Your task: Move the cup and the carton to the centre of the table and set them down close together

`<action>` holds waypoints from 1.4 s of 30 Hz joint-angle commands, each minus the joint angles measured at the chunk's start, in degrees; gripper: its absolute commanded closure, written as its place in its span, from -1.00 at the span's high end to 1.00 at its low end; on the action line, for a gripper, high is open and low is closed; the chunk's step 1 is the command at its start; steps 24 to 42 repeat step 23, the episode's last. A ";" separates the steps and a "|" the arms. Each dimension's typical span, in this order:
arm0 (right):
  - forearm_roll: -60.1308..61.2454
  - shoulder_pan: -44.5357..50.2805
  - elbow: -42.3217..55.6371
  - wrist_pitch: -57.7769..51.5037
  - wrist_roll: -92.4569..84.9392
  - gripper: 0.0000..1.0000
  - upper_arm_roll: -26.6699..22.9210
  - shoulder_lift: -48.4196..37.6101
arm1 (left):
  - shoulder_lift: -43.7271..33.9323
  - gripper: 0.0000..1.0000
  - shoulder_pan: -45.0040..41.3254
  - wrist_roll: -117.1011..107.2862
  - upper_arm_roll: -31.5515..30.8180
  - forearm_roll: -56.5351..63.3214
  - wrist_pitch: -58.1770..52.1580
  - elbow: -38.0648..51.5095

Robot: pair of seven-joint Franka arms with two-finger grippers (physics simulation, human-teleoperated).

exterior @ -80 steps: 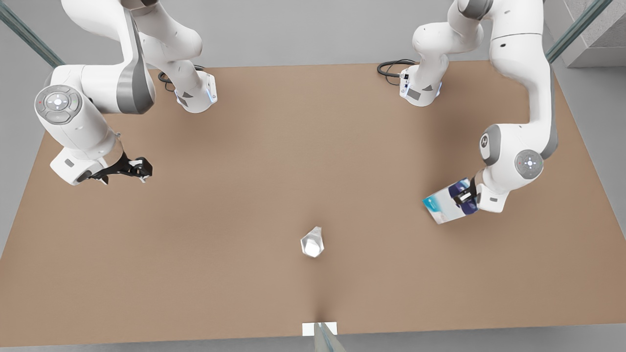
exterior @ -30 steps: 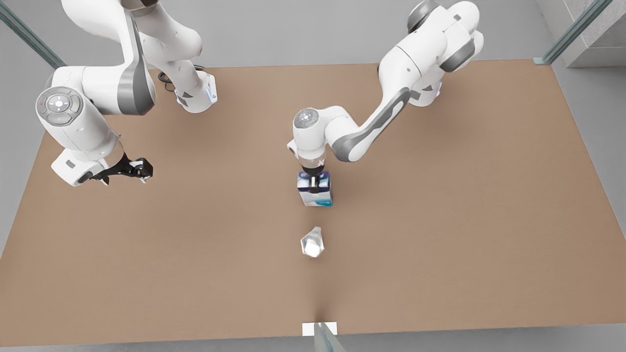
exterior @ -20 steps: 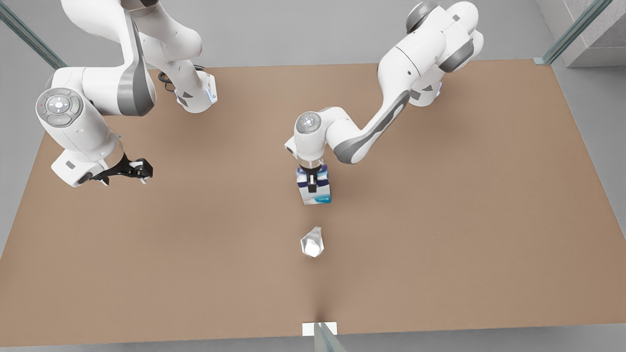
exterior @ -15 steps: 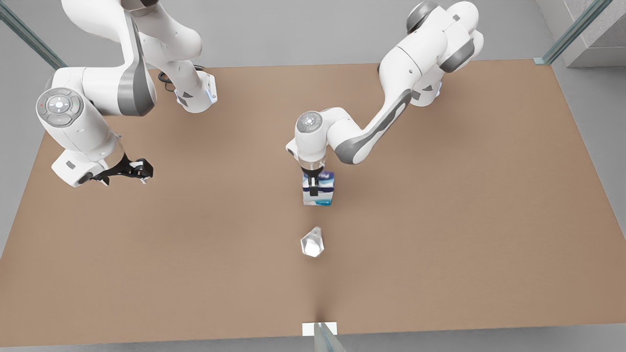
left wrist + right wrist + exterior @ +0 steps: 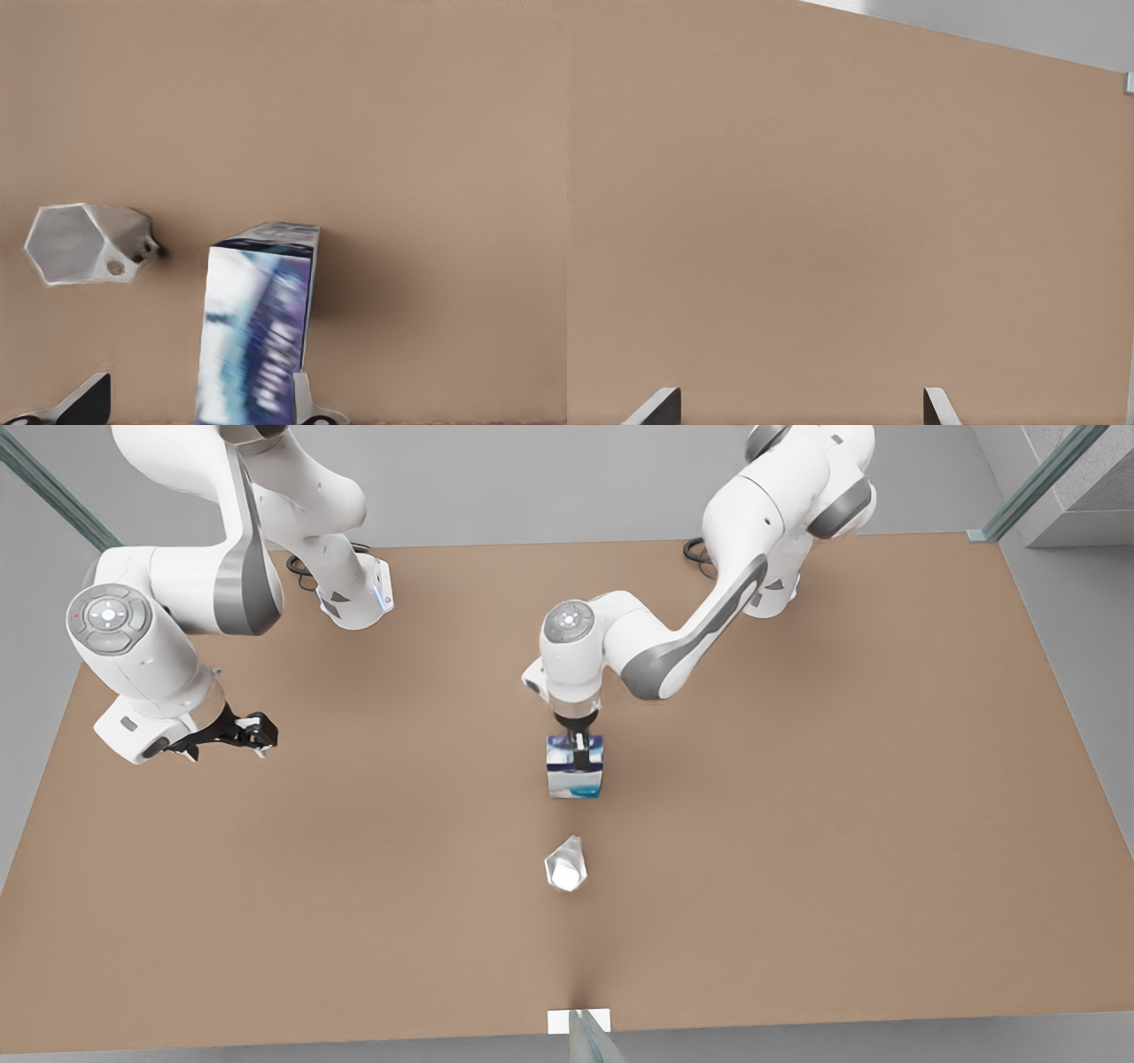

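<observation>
White arms, grey joint bands, black fingers, black base cables

carton: it was over the table on the front view's right, tilted in the air. Now it stands near the cup, not touching it.
left gripper: it came over with the carton and its fingers have spread wide; one finger is away from the carton.
</observation>
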 commanded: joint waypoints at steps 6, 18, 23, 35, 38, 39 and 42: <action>0.00 -0.05 0.00 0.00 0.00 1.00 0.00 0.00 | -2.06 0.99 4.33 -20.61 0.09 -4.98 -11.50 6.19; 0.00 -0.05 0.00 0.00 0.00 1.00 0.09 0.00 | -13.48 1.00 21.11 -32.33 34.64 -25.72 -19.58 8.04; 0.09 -0.05 0.00 0.09 0.00 1.00 0.09 0.00 | -16.03 1.00 21.82 -31.16 34.37 -25.19 -20.11 3.73; 0.09 -0.05 0.00 0.09 0.00 1.00 0.09 0.00 | -16.03 1.00 21.82 -31.16 34.37 -25.19 -20.11 3.73; 0.09 -0.05 0.00 0.09 0.00 1.00 0.09 0.00 | -16.03 1.00 21.82 -31.16 34.37 -25.19 -20.11 3.73; 0.09 -0.05 0.00 0.09 0.00 1.00 0.09 0.00 | -16.03 1.00 21.82 -31.16 34.37 -25.19 -20.11 3.73; 0.09 -0.05 0.00 0.09 0.00 1.00 0.09 0.00 | -16.03 1.00 21.82 -31.16 34.37 -25.19 -20.11 3.73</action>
